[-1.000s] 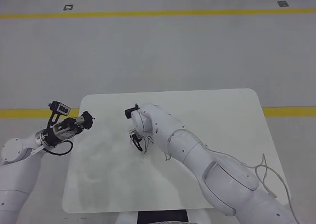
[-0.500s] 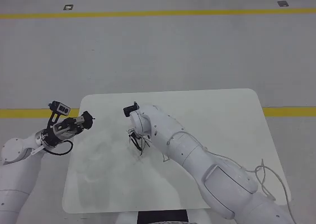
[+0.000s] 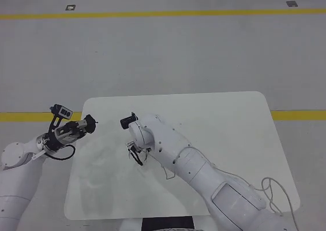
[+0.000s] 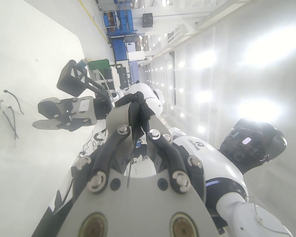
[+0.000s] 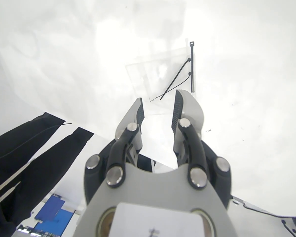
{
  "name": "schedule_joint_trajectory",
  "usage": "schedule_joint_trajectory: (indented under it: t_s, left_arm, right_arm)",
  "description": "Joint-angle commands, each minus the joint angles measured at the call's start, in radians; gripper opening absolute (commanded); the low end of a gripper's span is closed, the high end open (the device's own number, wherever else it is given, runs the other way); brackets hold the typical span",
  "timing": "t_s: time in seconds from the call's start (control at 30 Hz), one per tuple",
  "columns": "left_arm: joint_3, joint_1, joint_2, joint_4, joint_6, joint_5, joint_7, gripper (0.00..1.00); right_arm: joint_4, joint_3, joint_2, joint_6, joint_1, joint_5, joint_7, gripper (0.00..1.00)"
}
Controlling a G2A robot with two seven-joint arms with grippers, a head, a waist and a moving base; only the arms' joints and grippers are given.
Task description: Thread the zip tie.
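The white surface [image 3: 232,115] is recorded at the centre of the top view, with rounded corners and grey floor [image 3: 163,52] on every side. A yellow line [image 3: 307,115] is painted on the floor level with the surface's far half. The left tool [image 3: 88,122] is held at the left of the frame, right at the surface's left edge and near its upper left corner. It is closed, and a thin black zip tie [image 4: 131,164] is pinched between its dark-wrapped fingertips [image 4: 140,99], with the free strand running back between the fingers toward the wrist. The right tool [image 3: 134,155] is placed left of centre in the frame, well in from every edge and separated from the left tool by a stretch of surface. Its jaws are seen parted, and nothing is held between the ribbed pads [image 5: 140,112]. Three loose zip ties [image 5: 192,67] are noted lying flat just ahead of it, one straight and two at an angle. They lie partly on a clear sheet [image 5: 150,75] laid on the surface. The right arm [image 3: 197,167] is stretched diagonally across the surface from the lower right of the frame, covering much of the near centre. A pale cable [image 3: 275,185] is looped beside the arm at the lower right.
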Motion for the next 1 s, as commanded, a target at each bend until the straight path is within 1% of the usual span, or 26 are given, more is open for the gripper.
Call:
schedule_joint_trajectory:
  t_s: [0.0,0.1,0.17,0.23,0.43,0.53,0.77,0.87,0.97]
  left_arm:
    - [0.000,0.000,0.000,0.000,0.000,0.000,0.000,0.00]
    - [0.000,0.000,0.000,0.000,0.000,0.000,0.000,0.00]
    - [0.000,0.000,0.000,0.000,0.000,0.000,0.000,0.00]
    - [0.000,0.000,0.000,0.000,0.000,0.000,0.000,0.00]
    - [0.000,0.000,0.000,0.000,0.000,0.000,0.000,0.00]
    - [0.000,0.000,0.000,0.000,0.000,0.000,0.000,0.00]
    - [0.000,0.000,0.000,0.000,0.000,0.000,0.000,0.00]
    - [0.000,0.000,0.000,0.000,0.000,0.000,0.000,0.00]
    - [0.000,0.000,0.000,0.000,0.000,0.000,0.000,0.00]
  right_arm:
    - [0.023,0.000,-0.002,-0.010,0.000,0.008,-0.014,0.28]
    - [0.060,-0.010,-0.011,-0.005,0.009,0.012,-0.044,0.27]
    - [0.086,-0.020,-0.020,0.006,0.017,0.011,-0.066,0.29]
    - [0.109,-0.025,-0.027,0.008,0.024,0.021,-0.085,0.28]
    - [0.214,-0.038,-0.052,0.014,0.057,0.028,-0.122,0.28]
    - [0.255,-0.032,-0.063,0.014,0.074,0.024,-0.138,0.32]
    - [0.310,-0.008,-0.084,0.014,0.096,-0.013,-0.164,0.34]
    - [0.318,0.004,-0.093,0.014,0.097,-0.018,-0.165,0.33]
    - [0.317,0.002,-0.104,0.014,0.093,-0.020,-0.163,0.30]
